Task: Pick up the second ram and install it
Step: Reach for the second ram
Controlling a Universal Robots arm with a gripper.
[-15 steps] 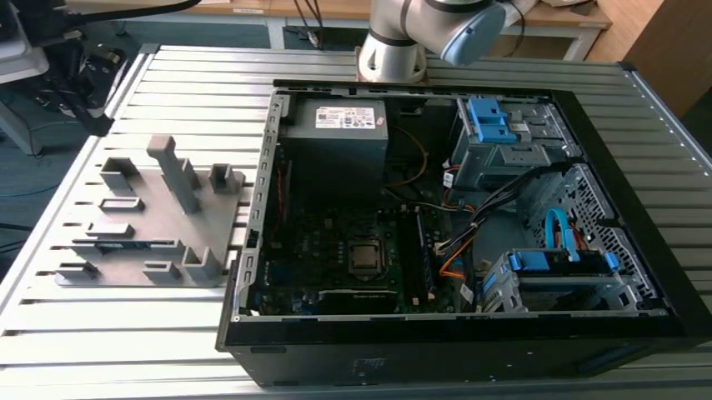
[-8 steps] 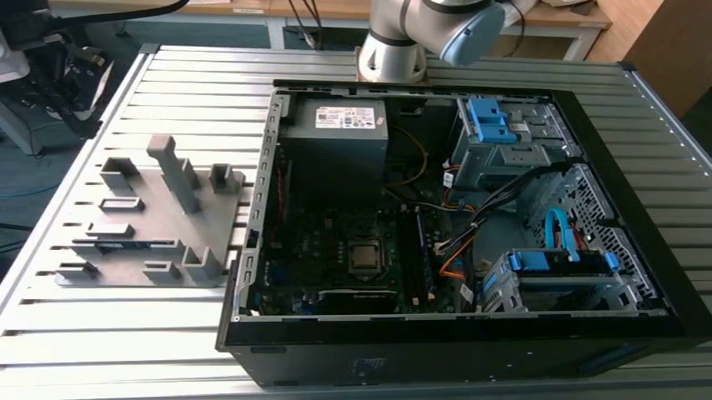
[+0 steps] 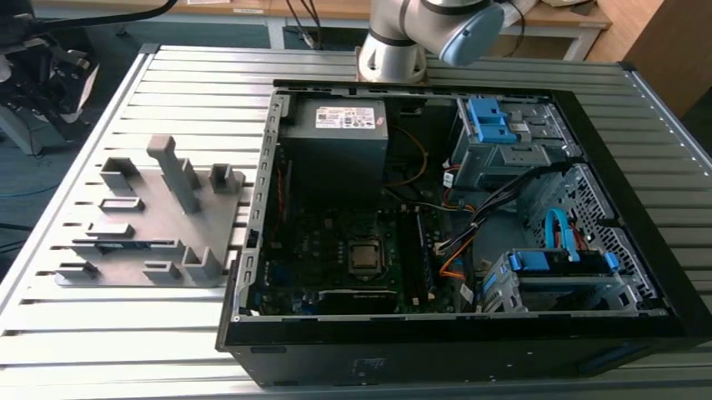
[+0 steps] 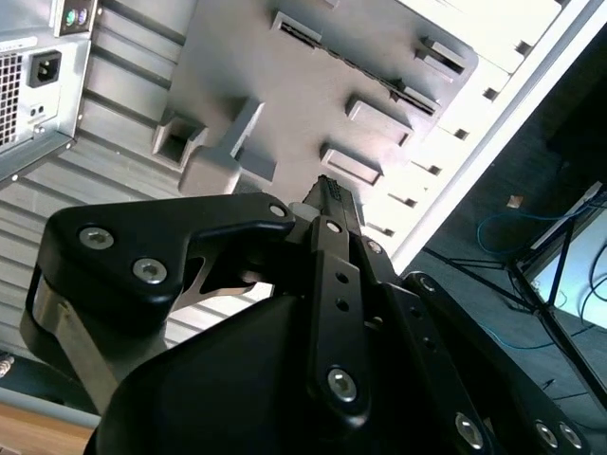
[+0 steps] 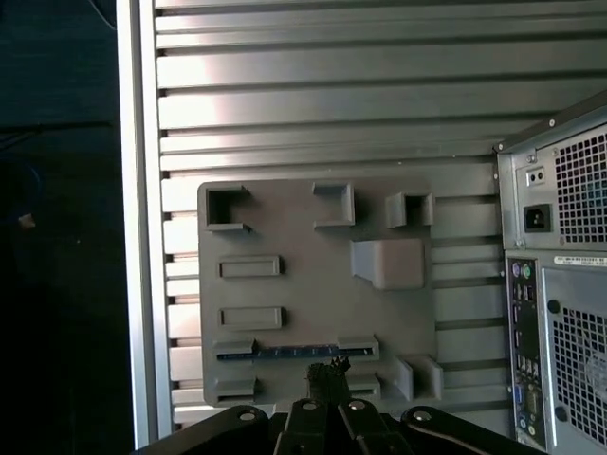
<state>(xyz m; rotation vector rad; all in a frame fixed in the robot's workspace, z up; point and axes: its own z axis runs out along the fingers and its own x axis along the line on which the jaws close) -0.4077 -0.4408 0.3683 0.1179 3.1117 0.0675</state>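
One memory stick, the second ram (image 3: 125,243), sits in the grey holder tray (image 3: 156,221) on the table (image 3: 112,333), at the exterior view's left. End effector (image 5: 327,372) hangs over it, pinched narrow, holding nothing. Pick-up and install are not yet done.

At the exterior view's left, a plain grey holder plate (image 3: 139,221) lies on the silver, ribbed table (image 3: 112,333). On the plate, the second ram (image 3: 128,243) is dark blue-green. The case (image 3: 445,350) is black, with bright blue brackets (image 3: 495,121) and orange wires (image 3: 451,271). The gripper (image 5: 327,372) is black.
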